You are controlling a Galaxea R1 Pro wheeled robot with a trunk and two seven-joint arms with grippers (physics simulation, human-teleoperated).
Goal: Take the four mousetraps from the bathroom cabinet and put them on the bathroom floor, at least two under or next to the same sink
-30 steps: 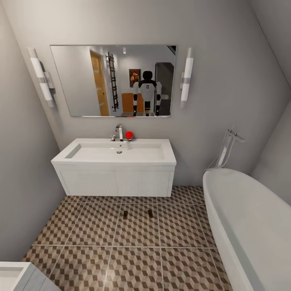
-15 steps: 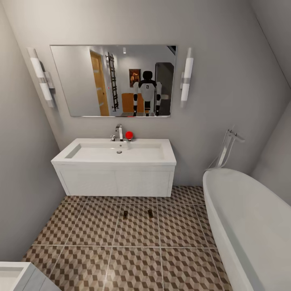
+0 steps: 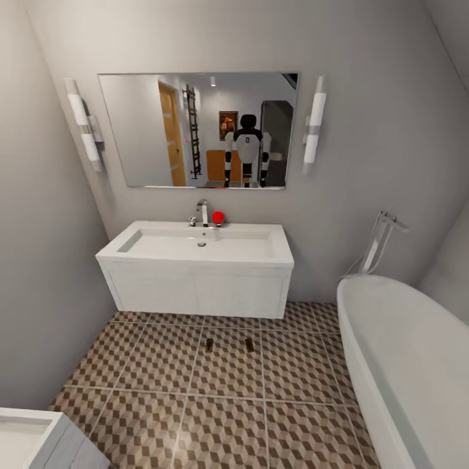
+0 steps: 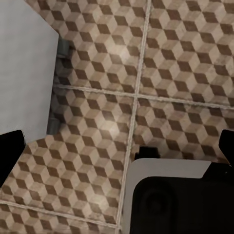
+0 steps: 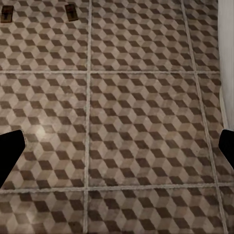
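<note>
Two mousetraps (image 3: 209, 345) (image 3: 249, 345) lie flat on the cube-patterned bathroom floor (image 3: 228, 417), side by side just in front of the white sink (image 3: 198, 293). The right wrist view catches both mousetraps (image 5: 7, 13) (image 5: 71, 10) far beyond the fingers. My right gripper (image 5: 117, 148) hangs open over bare floor tiles (image 5: 136, 122), holding nothing. My left gripper (image 4: 119, 148) is also open and empty above the floor (image 4: 161, 73). In the mirror (image 3: 143, 130), the orange-brown cabinet (image 3: 216, 166) is reflected behind the robot.
A white bathtub (image 3: 404, 365) runs along the right side, its edge (image 5: 227, 48) beside the right gripper. A white fixture (image 3: 32, 443) stands at the near left, and its side (image 4: 22, 73) is close to the left gripper. My base (image 4: 175, 195) is under the left gripper.
The whole head view has shifted, so the sink, mirror and bathtub sit further right and slightly lower in the picture. The two mousetraps lie where they were.
</note>
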